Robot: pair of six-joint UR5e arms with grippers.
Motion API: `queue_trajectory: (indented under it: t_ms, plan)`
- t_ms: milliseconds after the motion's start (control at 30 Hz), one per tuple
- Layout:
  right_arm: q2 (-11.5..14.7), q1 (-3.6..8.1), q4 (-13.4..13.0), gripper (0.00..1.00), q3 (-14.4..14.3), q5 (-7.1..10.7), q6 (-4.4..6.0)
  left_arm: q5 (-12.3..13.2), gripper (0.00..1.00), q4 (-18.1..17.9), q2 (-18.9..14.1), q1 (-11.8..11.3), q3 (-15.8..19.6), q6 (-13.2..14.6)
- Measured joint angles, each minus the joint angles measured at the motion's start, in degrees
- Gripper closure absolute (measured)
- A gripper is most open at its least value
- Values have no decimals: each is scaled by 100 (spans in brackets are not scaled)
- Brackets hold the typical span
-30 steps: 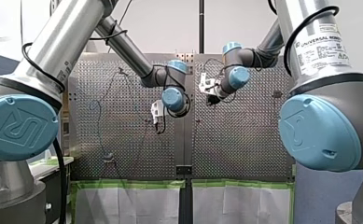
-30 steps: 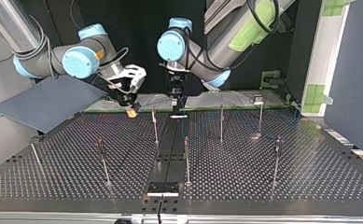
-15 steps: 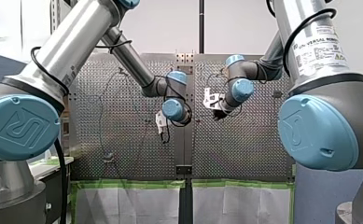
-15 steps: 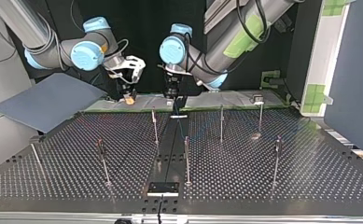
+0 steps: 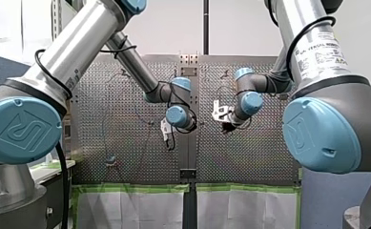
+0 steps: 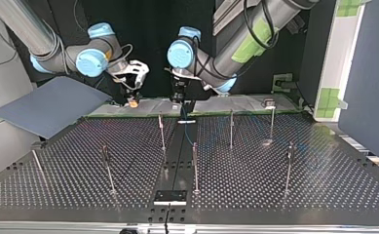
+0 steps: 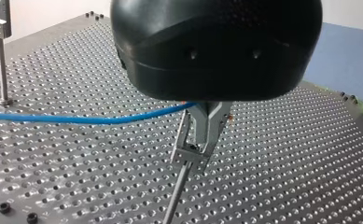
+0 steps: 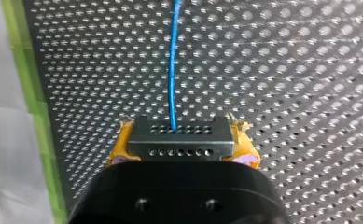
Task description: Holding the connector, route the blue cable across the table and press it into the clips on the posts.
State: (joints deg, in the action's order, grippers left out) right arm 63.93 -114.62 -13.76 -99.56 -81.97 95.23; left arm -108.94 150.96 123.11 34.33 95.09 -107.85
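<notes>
Running from the connector [image 8: 180, 137] pinched by the yellow pads [image 8: 117, 148] of my right jaws, the blue cable [image 8: 172, 60] crosses above the table [image 7: 310, 163] to my left jaws, pressed together on it just above a clip [image 7: 188, 154], apparently for seating it.

A white label [image 5: 324, 51] on my right arm [image 5: 290, 19] reads "UNIVERSAL ROBOTS".

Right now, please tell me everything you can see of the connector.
The connector is a dark grey rectangular block, metal or hard plastic by its look, with a row of small round holes on each of the two faces that show. It sits level, clamped between the yellow pads of my right gripper, held over the perforated table. The blue cable leaves its middle and runs straight ahead.
</notes>
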Motion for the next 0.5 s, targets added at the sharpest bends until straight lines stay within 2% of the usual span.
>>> queue_trajectory:
  t_ms: [233, 500]
  plan:
    - [-34, 95, -42, 100, 197, 301, 68, 78, 100, -82, 143, 12, -166, 3]
    - [-200, 202, -48, 100, 291, 387, 86, 189, 100, -61, 159, -7, -352, -35]
